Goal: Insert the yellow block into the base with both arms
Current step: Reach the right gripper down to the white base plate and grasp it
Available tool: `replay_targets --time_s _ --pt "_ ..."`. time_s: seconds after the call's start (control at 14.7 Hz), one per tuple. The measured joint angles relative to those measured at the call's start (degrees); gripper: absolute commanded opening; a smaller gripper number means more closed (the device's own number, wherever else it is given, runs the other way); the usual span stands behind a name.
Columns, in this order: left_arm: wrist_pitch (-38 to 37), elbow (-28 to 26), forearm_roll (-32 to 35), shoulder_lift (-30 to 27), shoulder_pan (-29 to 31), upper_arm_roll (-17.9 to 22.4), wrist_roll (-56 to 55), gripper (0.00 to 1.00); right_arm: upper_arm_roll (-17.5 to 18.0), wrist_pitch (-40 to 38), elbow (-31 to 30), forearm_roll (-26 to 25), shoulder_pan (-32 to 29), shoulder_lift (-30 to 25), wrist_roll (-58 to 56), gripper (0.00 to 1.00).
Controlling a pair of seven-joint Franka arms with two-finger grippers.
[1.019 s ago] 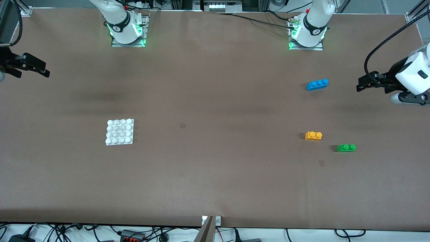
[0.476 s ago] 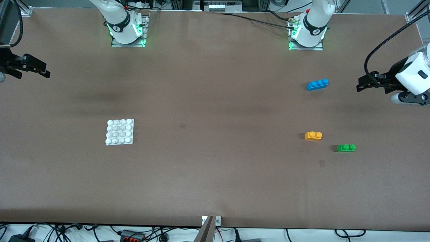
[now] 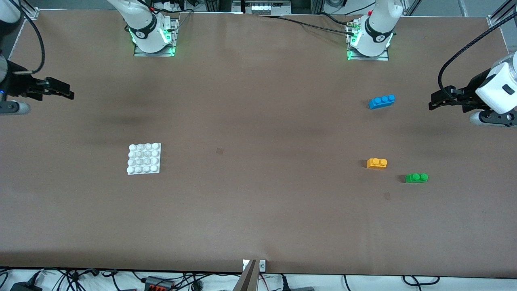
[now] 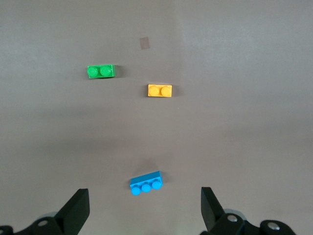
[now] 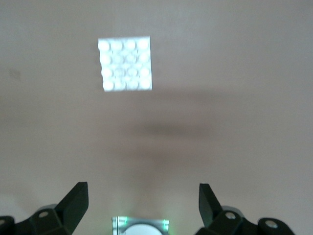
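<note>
Nothing is grasped yet: my right tool point(image 3: 66, 92) hangs wide and empty over the counter point(image 3: 258, 210) edge at the right arm's end, with the base point(image 3: 144, 158) lying flat toward that end. The yellow block point(image 3: 377, 163) sits toward the left arm's end, between the blue brick point(image 3: 381, 101) and the green brick point(image 3: 416, 178); my left tool point(image 3: 436, 101) is wide and empty over that end's edge. I judge this the approach step: next, my right tool must descend to the base.

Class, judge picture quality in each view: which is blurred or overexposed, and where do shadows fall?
Right wrist view: soft and blurred, the base glares white. Left wrist view: sharp, the yellow block crisp. Front view: even light, faint dark bands across the table.
</note>
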Motion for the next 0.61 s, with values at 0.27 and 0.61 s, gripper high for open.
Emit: replay_targets --time_s 0.27,0.61 --pt "-0.1 0.0 0.0 0.0 0.0 0.0 0.0 1.0 0.2 -0.1 5.4 0.0 4.0 7.0 0.0 1.0" --pt "-0.2 0.0 0.0 0.0 0.0 0.0 0.0 1.0 0.2 8.6 8.1 0.0 7.6 17.9 0.6 1.0"
